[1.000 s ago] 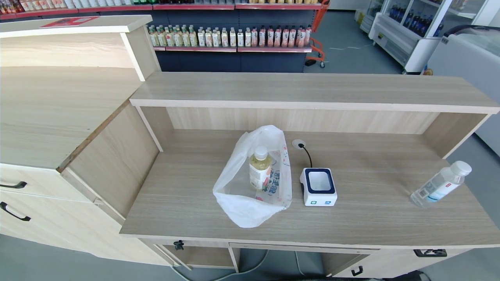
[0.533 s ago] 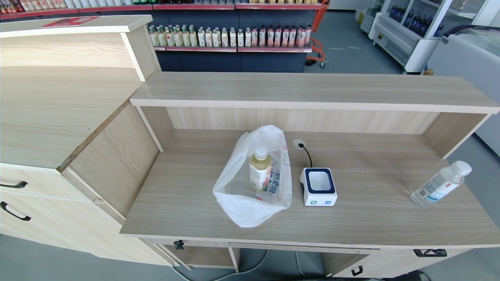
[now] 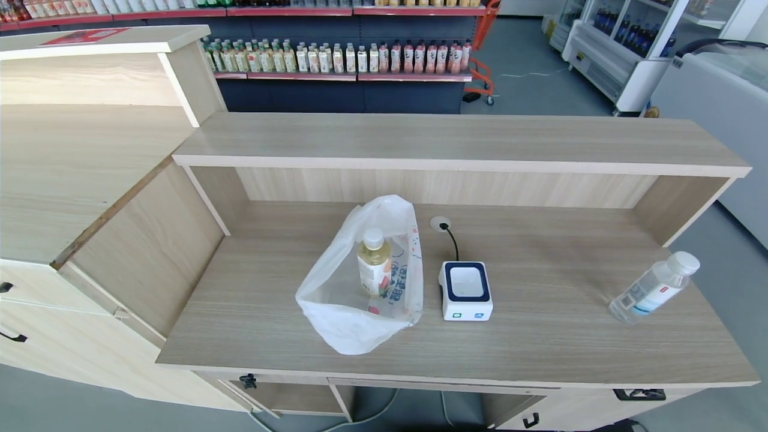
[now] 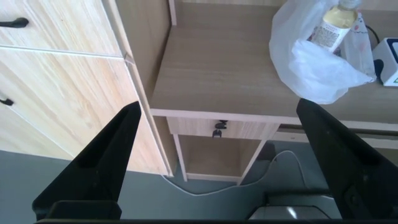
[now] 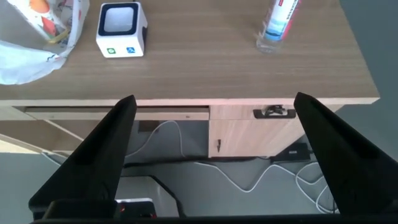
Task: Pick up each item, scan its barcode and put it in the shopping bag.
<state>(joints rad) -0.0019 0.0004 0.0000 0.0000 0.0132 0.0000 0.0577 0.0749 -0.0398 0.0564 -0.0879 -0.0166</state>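
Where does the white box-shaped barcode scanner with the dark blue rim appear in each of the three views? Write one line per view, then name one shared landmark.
Head view: the white box-shaped barcode scanner stands mid-way along the wooden counter, just right of the white plastic shopping bag.
Left wrist view: its corner, cut off at the frame edge, just beyond the bag.
Right wrist view: it stands between the bag and the clear plastic bottle.
Shared landmark: the bag.

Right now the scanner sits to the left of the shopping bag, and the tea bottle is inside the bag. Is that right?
Not quite. The scanner sits to the right of the shopping bag, not to its left, as the head view shows. The tea bottle is inside the bag, as you said.
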